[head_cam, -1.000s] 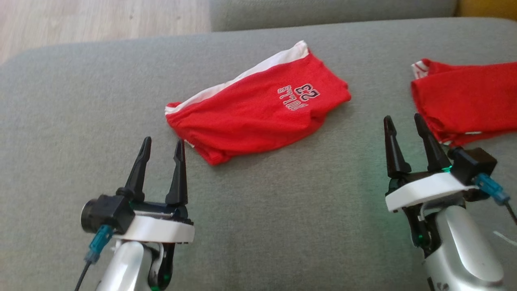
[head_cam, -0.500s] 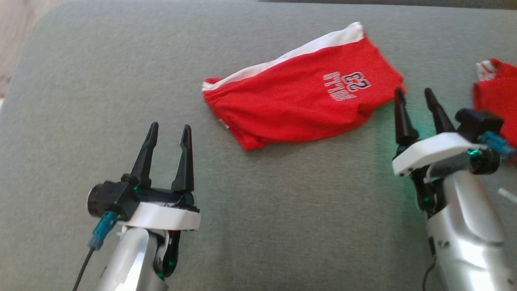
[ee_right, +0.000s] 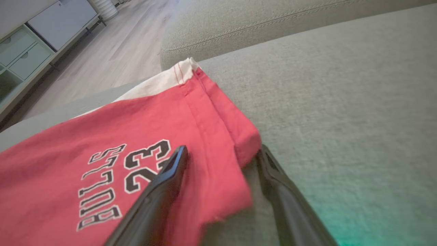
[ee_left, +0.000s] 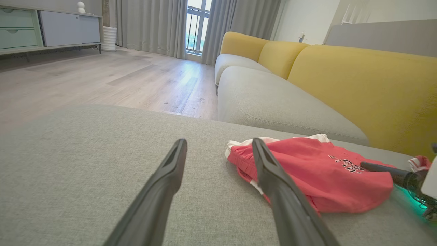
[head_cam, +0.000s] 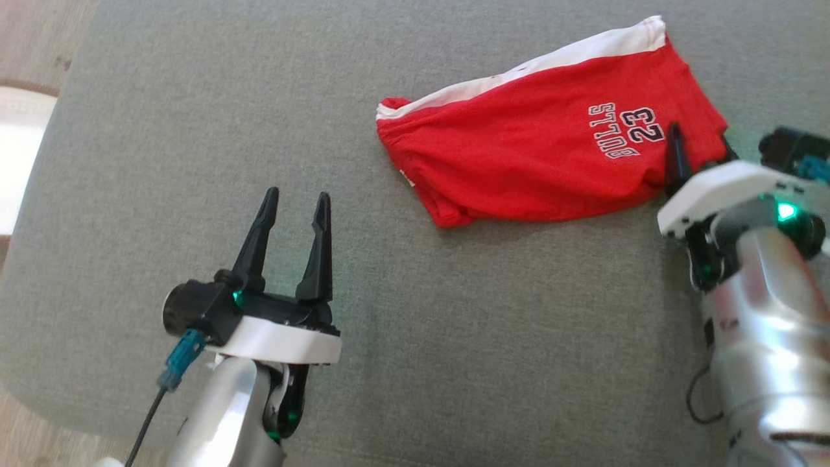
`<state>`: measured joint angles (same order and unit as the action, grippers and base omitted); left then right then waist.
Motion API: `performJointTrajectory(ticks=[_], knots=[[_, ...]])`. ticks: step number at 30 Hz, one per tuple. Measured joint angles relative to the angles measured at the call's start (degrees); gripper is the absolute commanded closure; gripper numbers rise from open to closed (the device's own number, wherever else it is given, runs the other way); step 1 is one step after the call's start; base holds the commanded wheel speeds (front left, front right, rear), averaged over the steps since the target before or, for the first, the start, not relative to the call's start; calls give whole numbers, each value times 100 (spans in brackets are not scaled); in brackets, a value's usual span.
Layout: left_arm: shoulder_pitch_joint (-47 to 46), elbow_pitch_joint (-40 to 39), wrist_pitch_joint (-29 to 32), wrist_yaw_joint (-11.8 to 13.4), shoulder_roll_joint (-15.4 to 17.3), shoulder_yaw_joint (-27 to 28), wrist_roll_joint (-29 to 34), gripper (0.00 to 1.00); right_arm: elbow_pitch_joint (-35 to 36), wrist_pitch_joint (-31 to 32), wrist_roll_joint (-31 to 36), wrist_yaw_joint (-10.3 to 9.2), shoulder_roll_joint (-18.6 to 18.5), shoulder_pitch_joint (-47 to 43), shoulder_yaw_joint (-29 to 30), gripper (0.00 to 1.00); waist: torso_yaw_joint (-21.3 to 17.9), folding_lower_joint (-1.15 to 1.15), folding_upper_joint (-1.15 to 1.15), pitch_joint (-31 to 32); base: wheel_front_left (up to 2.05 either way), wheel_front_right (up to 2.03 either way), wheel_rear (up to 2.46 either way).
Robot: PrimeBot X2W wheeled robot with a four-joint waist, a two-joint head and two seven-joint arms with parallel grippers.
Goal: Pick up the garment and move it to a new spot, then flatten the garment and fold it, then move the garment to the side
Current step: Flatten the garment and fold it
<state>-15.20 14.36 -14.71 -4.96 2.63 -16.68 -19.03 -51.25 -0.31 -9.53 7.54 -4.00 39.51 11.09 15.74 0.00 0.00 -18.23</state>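
The garment (head_cam: 545,143) is a pair of red shorts with a white band and a "BULLS 23" print, lying rumpled on the grey cushion (head_cam: 454,324). My right gripper (head_cam: 700,139) is open at the shorts' right end. In the right wrist view the garment's (ee_right: 102,153) hemmed corner lies between the gripper's (ee_right: 222,150) fingers, one finger over the print and the other on the cushion. My left gripper (head_cam: 296,194) stands open and empty above the cushion, a short way left of the shorts. The left wrist view puts this gripper (ee_left: 219,141) just short of the waistband end of the garment (ee_left: 317,174).
The cushion's left edge (head_cam: 45,162) drops to wood floor (ee_left: 102,75). A grey and yellow sofa (ee_left: 358,82) stands behind. Past my right gripper's finger (ee_left: 379,167), a bit of another red and white cloth (ee_left: 419,162) lies on the cushion.
The head camera has swung, shifting the whole picture. My right gripper has moved forward to the shorts' right end and now straddles the corner. Both grippers stay open; the shorts lie as before.
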Motion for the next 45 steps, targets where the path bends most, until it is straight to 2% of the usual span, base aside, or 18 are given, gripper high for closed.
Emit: performJointTrajectory(ticks=[8,9,10,18,24,29,31,36,45], knots=[[-115,-19,0,63,-8,-84,-109,0,-635,24,188,0,-31,553,-104,0,75,0,0,-109,0,0,0],[-119,-19,0,91,-9,-93,-111,0,-712,13,188,0,-41,609,-147,56,72,0,0,-113,0,0,0],[-120,-19,0,91,-9,-96,-111,0,-788,-11,188,0,-42,660,-177,100,67,0,0,-114,0,0,0],[-124,1,0,92,-12,-96,-107,0,-1236,-616,43,0,-11,782,-361,100,-73,0,0,-56,0,0,0],[-120,2,0,91,-14,-3,-91,0,-1329,-1138,-49,0,0,753,-86,100,-293,1,0,75,0,0,0],[-73,1,0,85,-14,63,-4,0,-1178,-1298,-180,0,1,410,249,100,-521,0,0,256,0,0,0],[-47,-14,0,32,-14,120,34,0,-1039,-1349,-456,0,2,83,312,100,-666,0,0,379,0,0,0],[166,-31,0,1,-13,177,94,0,-721,-1390,-826,0,5,-416,250,100,-865,0,0,587,0,0,0],[273,-31,0,-18,-13,180,112,0,-361,-1390,-1113,0,33,-973,124,100,-951,-1,0,779,0,0,0]])
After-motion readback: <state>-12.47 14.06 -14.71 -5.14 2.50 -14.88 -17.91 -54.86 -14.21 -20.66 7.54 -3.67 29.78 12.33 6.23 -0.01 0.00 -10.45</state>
